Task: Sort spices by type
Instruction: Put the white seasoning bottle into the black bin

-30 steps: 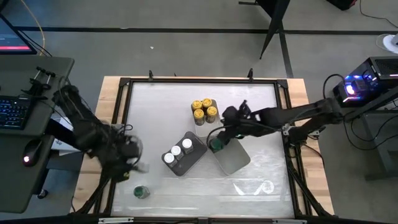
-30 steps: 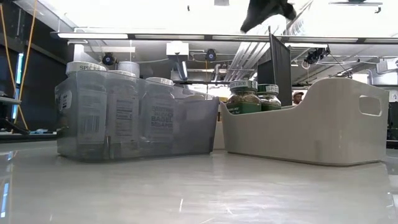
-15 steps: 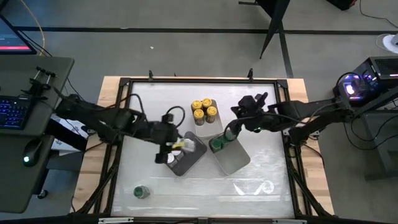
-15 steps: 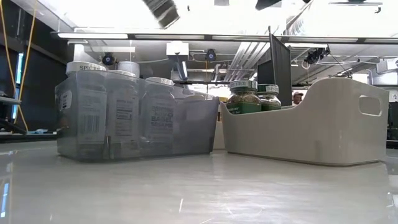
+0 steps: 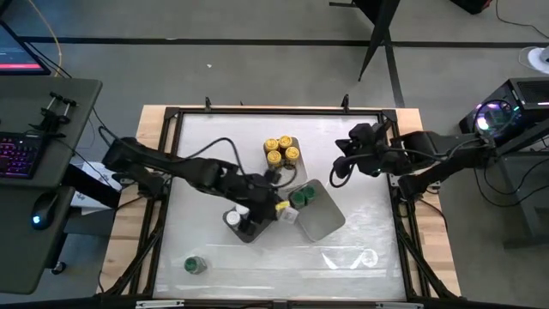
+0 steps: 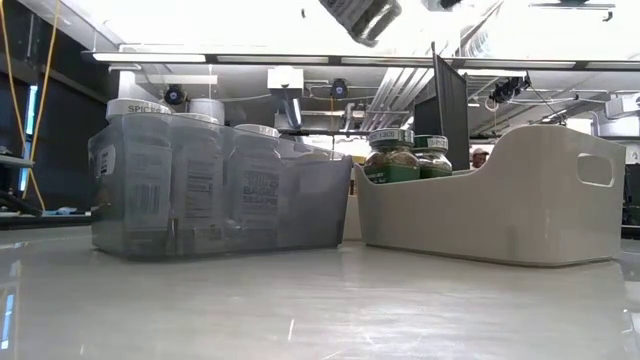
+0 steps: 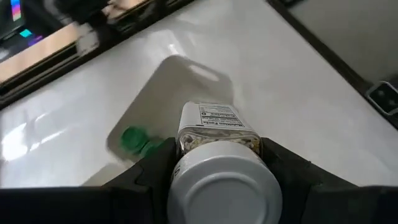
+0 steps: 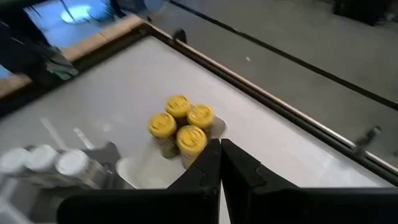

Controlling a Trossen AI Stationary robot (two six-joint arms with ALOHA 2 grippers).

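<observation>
One white-lidded jar (image 7: 217, 155) in left hand (image 7: 217, 180)

We note a pale white tabletop (image 5: 360, 249) inside a black frame with light wood edges. Yellow-lidded jars (image 5: 281, 153) stand in a cluster. The grey tray (image 5: 260, 225) is translucent in the low view, its jars white-lidded (image 5: 233, 218). The white tray (image 5: 324, 219) carries green-lidded jars (image 5: 301, 197). A lone green-lidded jar (image 5: 195, 264) sits apart. The dark left hand (image 7: 217, 168) holds a white-capped jar (image 7: 217, 163) with a white, black-printed label.
</observation>
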